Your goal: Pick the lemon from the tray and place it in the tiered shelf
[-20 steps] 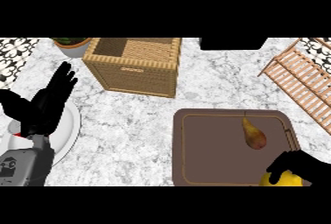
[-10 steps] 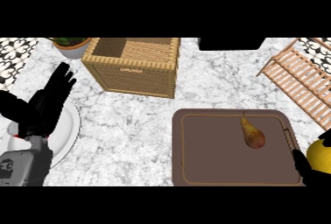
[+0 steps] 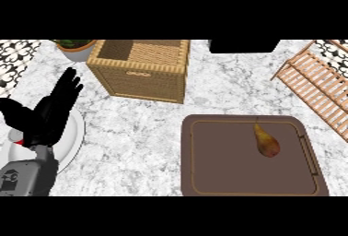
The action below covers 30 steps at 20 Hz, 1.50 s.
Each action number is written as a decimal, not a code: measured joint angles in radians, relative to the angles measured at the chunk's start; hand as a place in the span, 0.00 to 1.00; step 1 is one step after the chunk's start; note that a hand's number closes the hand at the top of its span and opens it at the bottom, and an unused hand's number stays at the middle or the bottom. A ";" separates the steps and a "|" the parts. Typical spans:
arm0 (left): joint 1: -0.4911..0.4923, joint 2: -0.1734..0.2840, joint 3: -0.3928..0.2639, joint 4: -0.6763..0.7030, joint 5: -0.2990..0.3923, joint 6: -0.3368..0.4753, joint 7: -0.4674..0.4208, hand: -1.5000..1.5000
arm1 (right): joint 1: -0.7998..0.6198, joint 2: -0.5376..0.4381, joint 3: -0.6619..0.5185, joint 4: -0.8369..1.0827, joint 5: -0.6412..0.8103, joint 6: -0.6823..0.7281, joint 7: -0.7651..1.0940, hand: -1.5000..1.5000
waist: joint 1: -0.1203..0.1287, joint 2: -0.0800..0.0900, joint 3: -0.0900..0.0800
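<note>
The brown tray (image 3: 224, 161) lies at the lower right of the counter. On it rests only a brownish pear-shaped fruit (image 3: 266, 142). No lemon shows in the head view. The wooden tiered shelf (image 3: 319, 87) stands slanted along the right edge. My left hand (image 3: 48, 117) rests open at the left, fingers up, holding nothing. My right hand is out of the view.
A wicker basket (image 3: 139, 69) stands at the back centre-left, with a potted plant (image 3: 75, 48) behind its left corner. A white plate (image 3: 71, 138) lies under my left hand. A black object (image 3: 243, 45) sits at the back edge.
My right hand, curled round the yellow lemon at the tray's lower right corner, moved right and left the view with it. The left hand stayed still.
</note>
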 measured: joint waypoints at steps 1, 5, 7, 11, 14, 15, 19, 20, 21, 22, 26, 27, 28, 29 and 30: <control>-0.012 0.002 0.003 0.010 0.000 -0.002 0.000 0.50 | -0.010 -0.035 -0.029 0.053 -0.024 0.007 -0.022 1.00 | 0.002 0.001 0.000; -0.031 0.009 0.017 0.031 -0.001 -0.011 -0.006 0.50 | -0.027 -0.152 -0.104 0.238 -0.073 0.023 -0.113 1.00 | 0.008 0.003 0.000; -0.025 0.008 0.022 0.036 0.002 -0.021 -0.018 0.50 | -0.024 -0.189 -0.109 0.344 -0.050 0.002 -0.201 1.00 | 0.013 0.004 0.000; -0.029 0.003 0.023 0.040 -0.003 -0.026 -0.018 0.50 | -0.044 -0.272 -0.098 0.523 -0.030 -0.027 -0.310 1.00 | 0.016 0.005 0.000; -0.040 0.000 0.025 0.040 -0.006 -0.027 -0.006 0.50 | -0.056 -0.321 -0.091 0.614 -0.028 -0.046 -0.361 1.00 | 0.016 0.005 0.000; -0.033 -0.007 0.022 0.039 -0.011 -0.024 -0.010 0.50 | -0.053 -0.329 -0.087 0.635 -0.029 -0.051 -0.376 1.00 | 0.016 0.004 0.000; -0.062 -0.008 0.030 0.061 -0.011 -0.025 -0.001 0.50 | -0.085 -0.380 -0.085 0.762 -0.009 -0.102 -0.389 0.00 | 0.018 0.006 0.000; -0.060 -0.012 0.024 0.054 -0.017 -0.021 0.001 0.50 | -0.092 -0.371 -0.075 0.789 0.011 -0.140 -0.398 0.00 | 0.020 0.006 -0.001; -0.065 -0.018 0.020 0.048 -0.021 -0.015 0.007 0.50 | -0.103 -0.376 -0.070 0.828 0.024 -0.170 -0.413 0.00 | 0.022 0.006 0.000; -0.077 -0.013 0.025 0.060 -0.022 -0.017 0.006 0.50 | -0.114 -0.371 -0.065 0.849 0.031 -0.200 -0.421 0.00 | 0.021 0.006 0.000; -0.059 -0.022 0.017 0.062 -0.026 -0.026 -0.008 0.50 | -0.188 -0.404 -0.061 1.009 0.044 -0.298 -0.516 0.00 | 0.027 0.008 0.001; -0.066 -0.022 0.020 0.070 -0.027 -0.026 -0.012 0.50 | -0.199 -0.412 -0.069 1.042 0.035 -0.309 -0.543 0.00 | 0.026 0.008 0.001; -0.073 -0.018 0.024 0.068 -0.024 -0.026 -0.003 0.50 | -0.214 -0.429 -0.076 1.082 0.030 -0.322 -0.573 0.00 | 0.027 0.008 0.001; -0.072 -0.011 0.030 0.064 -0.020 -0.031 0.001 0.50 | -0.226 -0.444 -0.081 1.114 0.021 -0.327 -0.597 0.00 | 0.026 0.008 0.001; -0.074 -0.011 0.031 0.060 -0.019 -0.032 0.004 0.50 | -0.245 -0.461 -0.082 1.151 0.014 -0.334 -0.614 0.00 | 0.027 0.007 0.001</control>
